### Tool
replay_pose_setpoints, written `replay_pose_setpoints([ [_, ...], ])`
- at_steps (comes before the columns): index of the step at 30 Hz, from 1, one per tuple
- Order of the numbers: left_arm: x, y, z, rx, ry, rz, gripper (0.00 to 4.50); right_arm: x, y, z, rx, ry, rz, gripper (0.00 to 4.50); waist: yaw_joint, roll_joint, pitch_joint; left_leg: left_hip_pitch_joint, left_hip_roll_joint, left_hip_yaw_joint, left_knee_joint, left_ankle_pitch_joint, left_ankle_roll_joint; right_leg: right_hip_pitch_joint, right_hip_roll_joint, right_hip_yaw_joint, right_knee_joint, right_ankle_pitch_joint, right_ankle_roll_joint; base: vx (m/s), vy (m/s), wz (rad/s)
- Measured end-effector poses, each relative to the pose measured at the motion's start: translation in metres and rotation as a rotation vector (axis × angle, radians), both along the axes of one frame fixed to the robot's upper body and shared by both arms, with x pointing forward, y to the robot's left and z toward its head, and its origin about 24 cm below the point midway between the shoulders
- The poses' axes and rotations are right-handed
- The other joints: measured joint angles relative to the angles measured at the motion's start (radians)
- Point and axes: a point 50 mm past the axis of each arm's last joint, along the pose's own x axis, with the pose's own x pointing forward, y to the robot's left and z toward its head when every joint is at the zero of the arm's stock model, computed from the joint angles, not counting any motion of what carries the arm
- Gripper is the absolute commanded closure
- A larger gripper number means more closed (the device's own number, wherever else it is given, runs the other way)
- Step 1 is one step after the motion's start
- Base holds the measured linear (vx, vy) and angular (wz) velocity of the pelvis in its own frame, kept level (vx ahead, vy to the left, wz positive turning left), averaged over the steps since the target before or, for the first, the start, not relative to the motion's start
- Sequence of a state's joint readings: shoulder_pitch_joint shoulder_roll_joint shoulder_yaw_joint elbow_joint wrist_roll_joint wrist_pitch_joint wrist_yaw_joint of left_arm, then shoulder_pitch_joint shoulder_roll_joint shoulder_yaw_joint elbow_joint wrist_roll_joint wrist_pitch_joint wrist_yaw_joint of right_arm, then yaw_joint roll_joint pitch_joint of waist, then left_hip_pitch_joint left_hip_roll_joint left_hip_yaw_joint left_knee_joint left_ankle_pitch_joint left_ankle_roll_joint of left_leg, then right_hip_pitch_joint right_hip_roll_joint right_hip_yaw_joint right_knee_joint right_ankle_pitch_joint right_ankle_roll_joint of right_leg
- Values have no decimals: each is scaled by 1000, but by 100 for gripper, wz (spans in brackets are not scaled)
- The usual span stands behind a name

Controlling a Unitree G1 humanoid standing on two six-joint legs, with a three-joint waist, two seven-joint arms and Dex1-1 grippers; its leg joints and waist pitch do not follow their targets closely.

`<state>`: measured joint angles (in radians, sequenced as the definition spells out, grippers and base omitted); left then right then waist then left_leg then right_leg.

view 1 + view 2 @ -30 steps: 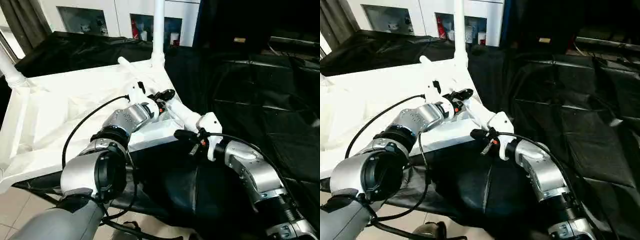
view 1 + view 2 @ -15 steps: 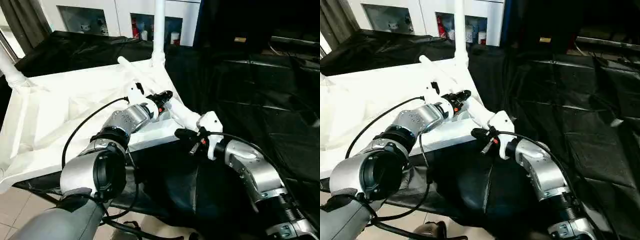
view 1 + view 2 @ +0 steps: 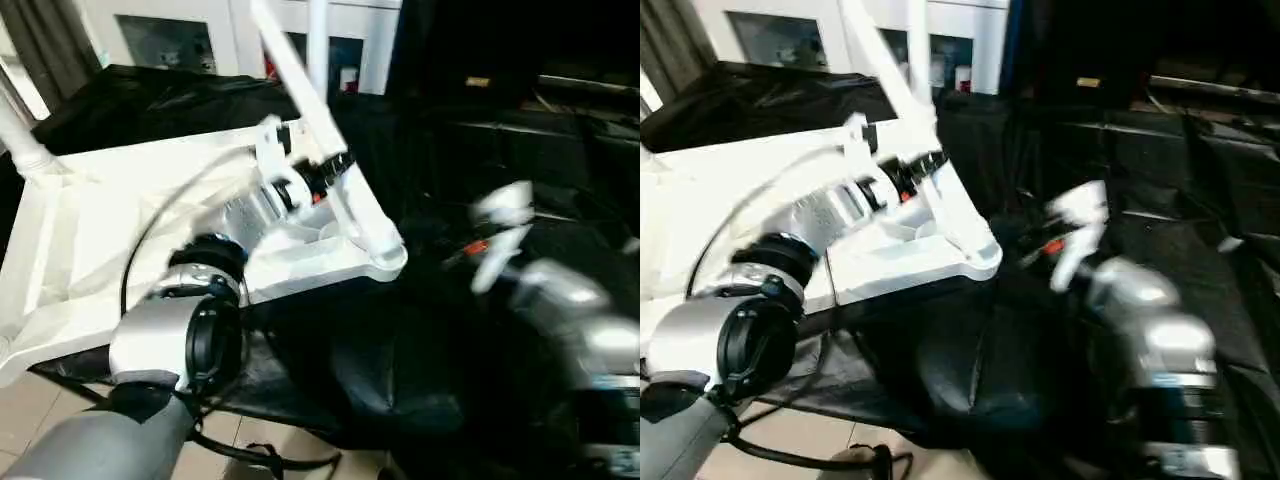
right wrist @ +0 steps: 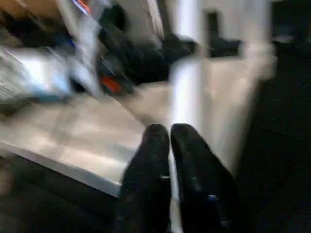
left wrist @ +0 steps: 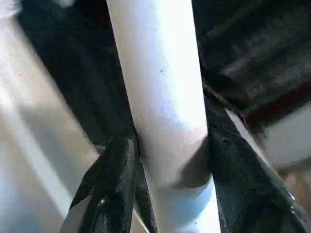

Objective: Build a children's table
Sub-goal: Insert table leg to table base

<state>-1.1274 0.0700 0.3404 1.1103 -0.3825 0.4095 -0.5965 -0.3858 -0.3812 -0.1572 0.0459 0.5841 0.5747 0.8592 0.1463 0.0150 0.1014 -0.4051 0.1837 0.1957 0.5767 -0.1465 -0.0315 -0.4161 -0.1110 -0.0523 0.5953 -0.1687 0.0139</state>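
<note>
- At the far left, a white leg (image 3: 22, 142) stands upright in the back-left corner socket of the table top (image 3: 100, 240), rising past the picture's edge.
- The table top is a large white plastic rectangle lying upside down on a counter draped in black sheeting (image 3: 520, 190), its ribbed underside facing up and its near edge overhanging tiled floor (image 3: 40, 410).
- The robot's left arm (image 3: 175, 335), silver with a black joint ring and a black cable, reaches over the top toward its right side.
- The left hand (image 5: 170, 160) is clamped on a tilted leg (image 3: 320, 130): in the left wrist view a black finger (image 5: 114, 165) presses each side of the white tube.
- That tilted leg leans up and away to the left, its lower end sitting at the near-right corner socket (image 3: 385, 258); whether it is seated in the socket cannot be told.
- Behind it, another upright leg (image 3: 318, 40) stands at the back-right corner of the top.
- Along the back wall is a white cabinet (image 3: 200, 35) with glass doors.
- To the right, the right hand (image 4: 167, 145) is well apart from the table top over the black sheeting, blurred; in the right wrist view its two black fingers lie almost together with nothing between them.
</note>
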Motion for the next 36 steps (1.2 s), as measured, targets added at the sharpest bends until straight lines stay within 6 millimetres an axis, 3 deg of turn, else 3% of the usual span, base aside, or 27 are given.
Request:
replay_pose_setpoints([
  [2, -3, -1, 9, 28, -64, -71, 252, 0, -3, 19, 95, -4, 69, 374, 3, 0, 0, 1, 2, 1, 4, 0, 0, 0, 1, 0, 5, 0, 0, 0, 0, 0],
  [5, -9, 0, 22, 42, -132, -166, 253, 1, -2, 40, 166, -20, 140, 363, 5, 0, 0, 1, 6, 2, 11, 0, -1, -1, 1, -1, 12, 0, 0, 0, 0, 0],
  [10, -24, -5, 45, 7, -212, -301, 253, 2, 10, 41, 158, 42, 220, 316, 7, -1, 0, 1, 7, 2, 15, 0, -5, 0, 0, -1, 16, 0, 0, 0, 0, 0],
  [14, -35, -6, 58, -8, -253, -368, 253, 5, 19, 39, 116, 89, 265, 285, 6, -9, -1, 1, 6, 3, 15, 2, -4, 0, -1, -1, 16, 0, -1, 0, 0, 0],
  [17, -43, 3, 59, -8, -255, -386, 257, 5, 23, 39, 90, 103, 283, 283, 1, -18, -3, 0, 7, 4, 14, 1, -4, -1, 0, -1, 16, 0, 0, 0, 0, 0],
  [23, -58, 13, 56, -28, -265, -446, 260, -1, 26, 39, 85, 134, 377, 283, 8, -22, -4, -1, 7, 4, 15, 1, -4, 0, -1, -1, 16, 0, 0, 0, 0, 0],
  [30, -65, 6, 59, -49, -261, -519, 262, -7, 31, 39, 55, 141, 466, 345, 21, -25, -5, 1, 7, 3, 18, 2, -4, 1, -1, -1, 19, 0, 0, 0, 0, 0],
  [35, -67, 2, 57, -29, -265, -534, 262, -8, 33, 37, 25, 130, 466, 348, 23, -25, -6, 1, 7, 3, 19, 2, -5, 1, -1, -1, 21, 0, 0, 0, 0, 0],
  [36, -67, 2, 57, -27, -265, -534, 262, -8, 33, 37, 24, 131, 465, 323, 23, -25, -6, 1, 7, 3, 19, 2, -5, 1, -1, -1, 21, 0, 0, 0, 0, 0],
])
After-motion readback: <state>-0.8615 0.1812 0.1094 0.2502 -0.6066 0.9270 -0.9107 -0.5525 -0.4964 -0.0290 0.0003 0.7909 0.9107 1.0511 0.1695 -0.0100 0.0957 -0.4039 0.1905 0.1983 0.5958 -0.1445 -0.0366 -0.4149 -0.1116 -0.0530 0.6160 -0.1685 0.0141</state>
